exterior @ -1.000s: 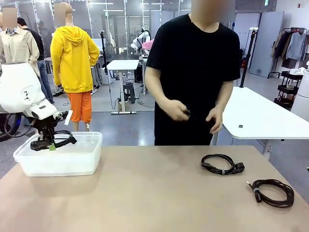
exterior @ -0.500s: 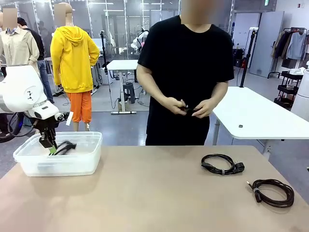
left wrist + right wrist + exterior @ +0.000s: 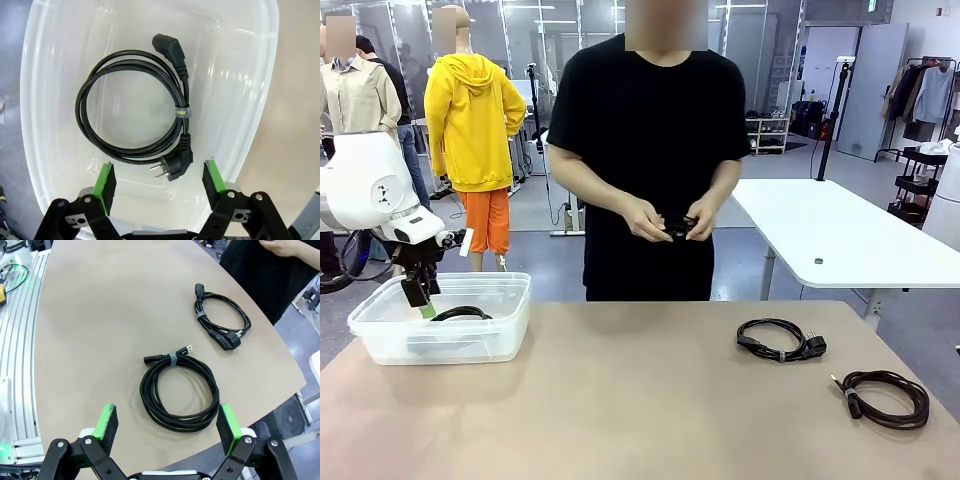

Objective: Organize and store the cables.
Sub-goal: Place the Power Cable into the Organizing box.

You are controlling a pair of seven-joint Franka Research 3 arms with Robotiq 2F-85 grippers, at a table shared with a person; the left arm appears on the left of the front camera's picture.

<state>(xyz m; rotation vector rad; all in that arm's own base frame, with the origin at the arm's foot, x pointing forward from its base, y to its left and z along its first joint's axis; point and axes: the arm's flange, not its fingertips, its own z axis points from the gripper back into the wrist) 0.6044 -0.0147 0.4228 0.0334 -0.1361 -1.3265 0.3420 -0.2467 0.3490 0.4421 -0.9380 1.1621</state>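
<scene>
So the robot's left hand point(image 3: 420, 295) has just let go. A second ago it was clenched on a coiled cable above the plastic bin point(image 3: 510, 290), and now its fingers are spread wide with nothing between them, hanging just over the bin. From the left wrist view, the dropped cable point(image 3: 182, 112) lies flat on the bin floor. It's still neatly looped with its little strap on and both plugs are inside the walls, so I'd call that one stored. That leaves two on the table point(image 3: 620, 400), both over on the robot's right side: a power cable point(image 3: 812, 347) nearer the person and a thicker coil point(image 3: 923, 402) close to the right edge, near each other but not touching. The right hand point(image 3: 166, 420) is released too, fingers wide and empty. It looks down at the thicker coil from above and isn't touching it, so my guess is that one goes next. Meanwhile the person across the table has stepped towards the middle and is fiddling with something small and dark in both hands point(image 3: 670, 222). It might be another cable getting wound up, but honestly it's too small to tell. Roughly a third done, I'd say, maybe less if more cables turn up.
</scene>
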